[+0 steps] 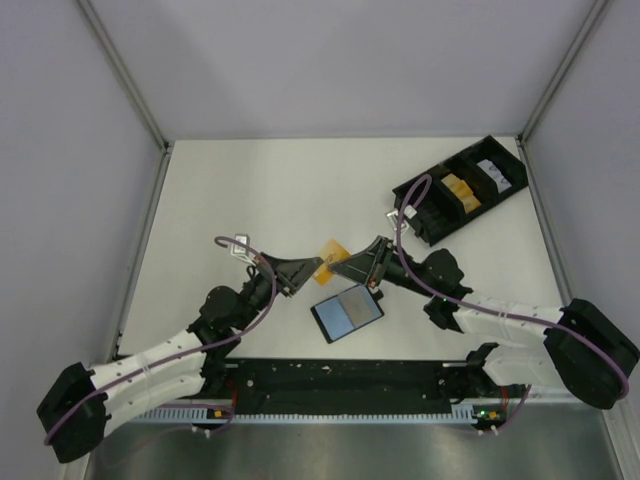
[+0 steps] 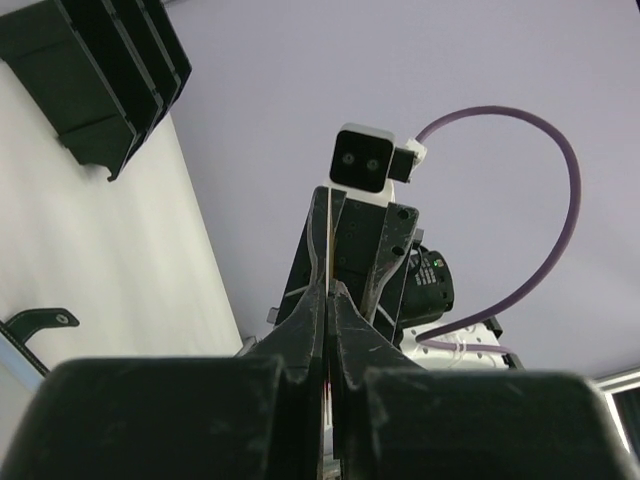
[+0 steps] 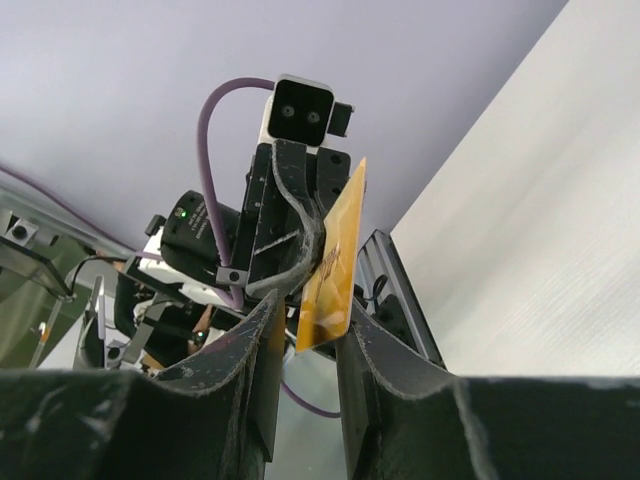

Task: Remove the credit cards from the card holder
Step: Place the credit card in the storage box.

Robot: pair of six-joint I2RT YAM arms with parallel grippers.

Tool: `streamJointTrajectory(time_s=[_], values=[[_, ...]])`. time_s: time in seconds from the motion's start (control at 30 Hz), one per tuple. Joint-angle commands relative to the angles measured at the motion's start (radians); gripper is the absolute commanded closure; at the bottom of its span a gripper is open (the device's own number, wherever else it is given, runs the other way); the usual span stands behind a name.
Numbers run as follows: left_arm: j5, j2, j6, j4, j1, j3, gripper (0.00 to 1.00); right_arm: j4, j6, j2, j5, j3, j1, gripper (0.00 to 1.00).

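The card holder (image 1: 347, 313) lies open on the table, its blue-grey inside facing up, in front of both grippers. An orange-yellow credit card (image 1: 331, 250) hangs in the air above the table between the two grippers. My left gripper (image 1: 319, 265) is shut on one edge of it; in the left wrist view the card (image 2: 329, 230) shows as a thin line rising from the closed jaws of that gripper (image 2: 330, 285). My right gripper (image 1: 338, 269) faces it from the right. In the right wrist view the card's (image 3: 335, 255) lower corner sits between the spread fingers of that gripper (image 3: 312, 305), with a gap on the left side.
A long black compartmented tray (image 1: 460, 190) stands at the back right, holding orange pieces (image 1: 457, 191) and white pieces (image 1: 492, 170); it also shows in the left wrist view as the tray (image 2: 100, 80). Grey walls enclose the table on three sides.
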Motion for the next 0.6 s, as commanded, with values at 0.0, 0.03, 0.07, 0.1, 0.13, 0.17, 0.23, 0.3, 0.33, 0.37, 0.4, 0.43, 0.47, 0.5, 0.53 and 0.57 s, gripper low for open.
streamJointTrajectory(time_s=[0.0,0.03,0.07,0.1,0.13,0.17,0.23,0.3,0.33,0.37,0.4,0.43,0.47,0.5,0.53,0.57], values=[[-0.071,0.015,0.007,0.11,-0.008,0.007,1.0,0.053,0.0,-0.001,0.023,0.005,0.022,0.73],[-0.068,0.021,0.012,0.118,-0.01,0.007,1.0,0.053,-0.001,-0.001,0.025,0.007,0.022,0.74],[-0.066,0.03,0.01,0.123,-0.012,0.01,1.0,0.05,-0.003,-0.001,0.026,0.008,0.022,0.74],[-0.063,0.037,0.012,0.124,-0.012,0.015,1.0,0.047,-0.004,-0.001,0.029,0.01,0.022,0.74],[-0.06,0.043,0.012,0.13,-0.013,0.016,1.0,0.047,-0.006,-0.001,0.031,0.012,0.025,0.75],[-0.057,0.052,0.01,0.141,-0.016,0.016,1.0,0.047,-0.006,0.0,0.03,0.015,0.025,0.78],[-0.057,0.063,0.007,0.159,-0.019,0.013,1.0,0.042,-0.01,-0.001,0.031,0.018,0.024,0.87],[-0.054,0.067,0.009,0.16,-0.021,0.016,1.0,0.04,-0.014,-0.003,0.034,0.019,0.024,0.93],[-0.053,0.069,0.01,0.16,-0.021,0.015,1.0,0.037,-0.017,-0.004,0.036,0.019,0.024,0.97],[-0.051,0.069,0.01,0.161,-0.021,0.012,1.0,0.033,-0.018,-0.006,0.04,0.021,0.022,1.0],[-0.05,0.067,0.012,0.163,-0.021,0.012,1.0,0.027,-0.021,-0.007,0.043,0.022,0.024,1.0],[-0.05,0.063,0.013,0.16,-0.021,0.009,1.0,0.017,-0.023,-0.01,0.045,0.022,0.022,1.0],[-0.048,0.06,0.016,0.157,-0.021,0.005,0.94,0.011,-0.026,-0.015,0.045,0.024,0.018,1.0],[-0.048,0.054,0.024,0.146,-0.021,0.004,0.86,0.004,-0.026,-0.023,0.043,0.025,0.013,1.0],[-0.051,0.043,0.027,0.129,-0.021,0.004,0.74,-0.01,-0.026,-0.032,0.037,0.025,-0.002,1.0],[-0.062,0.031,0.033,0.108,-0.021,0.005,0.63,-0.024,-0.026,-0.038,0.025,0.025,-0.016,1.0]])
